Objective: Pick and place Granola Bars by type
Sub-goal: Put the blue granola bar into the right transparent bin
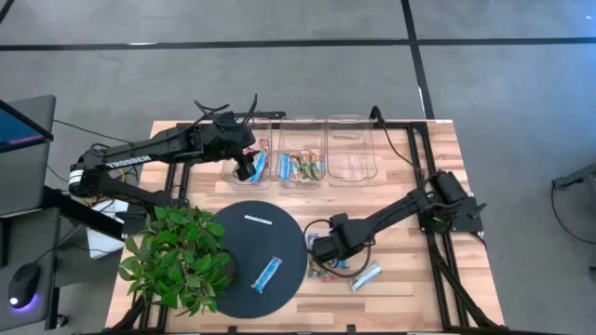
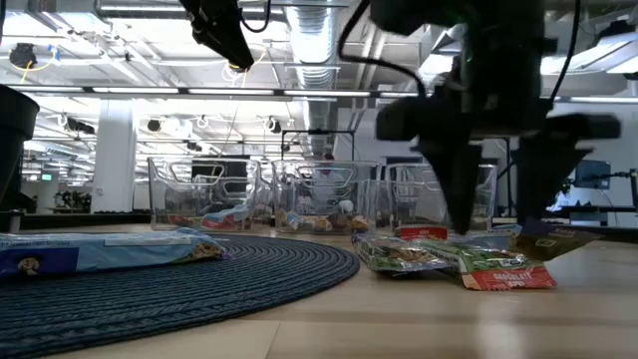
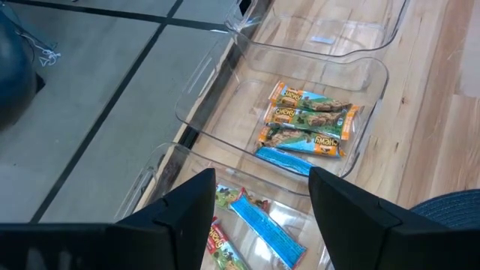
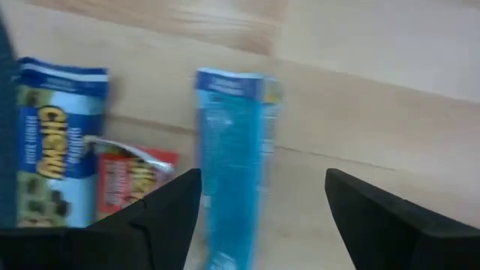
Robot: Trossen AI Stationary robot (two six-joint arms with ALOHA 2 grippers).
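Granola bars (image 1: 346,271) lie loose at lower centre of the overhead frame, our right gripper (image 1: 323,249) just above them, fingers apart, nearer arm; the blue bar (image 4: 231,157) runs lengthwise between them; left gripper (image 1: 244,167) hangs open over the bin (image 1: 244,149)

My table (image 1: 410,279) carries three clear bins (image 1: 300,149) in a row, the left one under my left jaws. A dark mat (image 1: 265,237), a plant (image 1: 177,256) and loose bars (image 1: 365,275) lie beside my right jaws.

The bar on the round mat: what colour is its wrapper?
Bright blue bar; the high view shows it best.
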